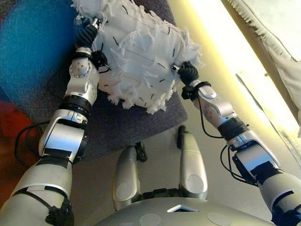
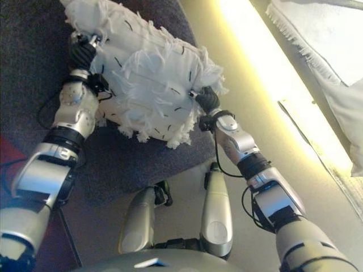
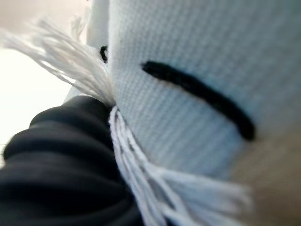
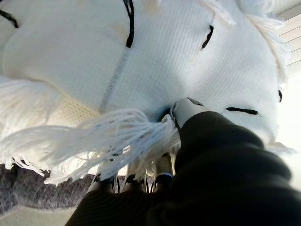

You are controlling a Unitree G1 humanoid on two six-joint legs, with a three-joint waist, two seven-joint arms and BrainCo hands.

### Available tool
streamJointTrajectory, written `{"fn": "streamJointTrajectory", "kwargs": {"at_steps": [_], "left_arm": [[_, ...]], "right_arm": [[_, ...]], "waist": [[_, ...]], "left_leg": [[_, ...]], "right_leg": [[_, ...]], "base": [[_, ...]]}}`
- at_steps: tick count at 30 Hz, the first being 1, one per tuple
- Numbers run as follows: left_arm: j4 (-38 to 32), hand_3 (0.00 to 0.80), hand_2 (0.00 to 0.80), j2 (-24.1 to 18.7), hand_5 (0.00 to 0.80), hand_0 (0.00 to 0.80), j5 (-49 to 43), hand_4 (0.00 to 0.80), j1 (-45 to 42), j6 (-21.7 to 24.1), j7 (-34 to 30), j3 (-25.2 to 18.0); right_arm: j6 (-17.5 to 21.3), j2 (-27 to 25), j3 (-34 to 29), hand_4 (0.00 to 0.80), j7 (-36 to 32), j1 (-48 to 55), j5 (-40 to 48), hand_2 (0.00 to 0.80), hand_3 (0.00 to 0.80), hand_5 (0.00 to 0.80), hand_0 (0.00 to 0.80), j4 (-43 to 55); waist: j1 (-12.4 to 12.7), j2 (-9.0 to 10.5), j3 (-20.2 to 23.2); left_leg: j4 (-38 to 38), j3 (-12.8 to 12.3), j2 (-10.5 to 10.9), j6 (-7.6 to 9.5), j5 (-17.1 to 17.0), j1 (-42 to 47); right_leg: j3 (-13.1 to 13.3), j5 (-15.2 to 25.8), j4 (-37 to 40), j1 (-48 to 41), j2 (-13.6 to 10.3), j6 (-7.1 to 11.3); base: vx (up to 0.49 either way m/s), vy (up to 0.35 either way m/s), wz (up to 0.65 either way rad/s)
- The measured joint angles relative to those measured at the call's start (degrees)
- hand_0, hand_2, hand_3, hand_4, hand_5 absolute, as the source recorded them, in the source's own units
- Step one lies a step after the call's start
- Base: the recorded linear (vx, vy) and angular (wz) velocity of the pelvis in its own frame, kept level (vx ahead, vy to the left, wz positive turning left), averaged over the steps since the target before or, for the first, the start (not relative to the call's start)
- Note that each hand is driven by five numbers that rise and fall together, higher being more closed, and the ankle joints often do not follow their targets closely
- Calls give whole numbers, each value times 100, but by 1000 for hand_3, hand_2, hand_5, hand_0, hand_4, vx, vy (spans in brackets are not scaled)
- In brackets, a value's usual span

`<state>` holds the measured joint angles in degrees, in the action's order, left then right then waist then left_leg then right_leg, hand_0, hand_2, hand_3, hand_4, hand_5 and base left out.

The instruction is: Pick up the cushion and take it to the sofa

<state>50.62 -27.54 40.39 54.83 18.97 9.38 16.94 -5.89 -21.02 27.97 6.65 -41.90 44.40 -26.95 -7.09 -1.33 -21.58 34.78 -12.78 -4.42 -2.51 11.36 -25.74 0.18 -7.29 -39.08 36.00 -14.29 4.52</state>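
Observation:
A white cushion (image 1: 138, 56) with long fringe and short black stitches is held up between my two hands over a dark grey sofa seat. My left hand (image 1: 87, 30) presses on its left side, and its wrist view shows only cushion cloth (image 3: 211, 70) against the dark cover. My right hand (image 1: 187, 71) is against the cushion's right lower edge, buried in fringe (image 4: 94, 136) in its wrist view. The far side of the cushion is hidden.
A blue round shape (image 1: 33, 42) and a red patch (image 1: 11, 136) lie at the left of the sofa seat. A pale floor strip (image 1: 235, 61) runs along the right. Light cloth with a fringed edge (image 2: 317, 39) sits at the upper right.

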Motion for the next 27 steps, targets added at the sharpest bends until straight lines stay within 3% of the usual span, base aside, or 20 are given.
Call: {"fn": "streamJointTrajectory", "kwargs": {"at_steps": [9,10,11,12,19,27], "left_arm": [[5,800,800,63,800,800,97,800,109,60,23,4],[13,129,129,76,129,129,96,129,107,60,31,-1],[35,0,0,88,0,0,98,0,106,61,51,-27],[44,0,0,107,0,0,98,0,106,62,88,-37],[92,0,0,249,0,0,97,0,104,212,370,-201],[112,0,0,285,0,0,14,0,-31,284,681,-251]], "right_arm": [[-472,-138,27,800,-4,-8,-375,800,800,800,800,373],[-541,-147,27,800,-4,-8,-375,800,800,800,800,398],[-590,-163,35,420,-5,-8,-374,420,420,420,420,419],[-628,-210,56,0,-7,-8,-373,0,0,0,0,419],[-697,-310,94,0,-106,-8,-372,0,0,0,0,422],[-854,-469,67,0,-273,24,-504,0,0,0,0,492]], "waist": [[-81,-171,-82],[-126,-176,-83],[-145,-187,-81],[-148,-210,-73],[-177,-402,10],[-162,-431,25]], "left_leg": [[-106,-107,65,7,-7,110],[-100,-108,71,7,-7,108],[-97,-115,69,7,-7,108],[-98,-118,67,7,-7,101],[-136,-138,78,7,-17,43],[-655,-283,216,2,-289,358]], "right_leg": [[111,-41,-75,36,-48,14],[115,-68,-102,46,-59,2],[115,-92,-119,53,-68,-9],[116,-99,-121,64,-69,-20],[125,-83,-125,148,-79,5],[119,-84,-42,18,-223,11]], "base": [[22,60,-3],[7,30,5],[5,35,4],[2,38,2],[7,61,0],[4,78,5]]}}
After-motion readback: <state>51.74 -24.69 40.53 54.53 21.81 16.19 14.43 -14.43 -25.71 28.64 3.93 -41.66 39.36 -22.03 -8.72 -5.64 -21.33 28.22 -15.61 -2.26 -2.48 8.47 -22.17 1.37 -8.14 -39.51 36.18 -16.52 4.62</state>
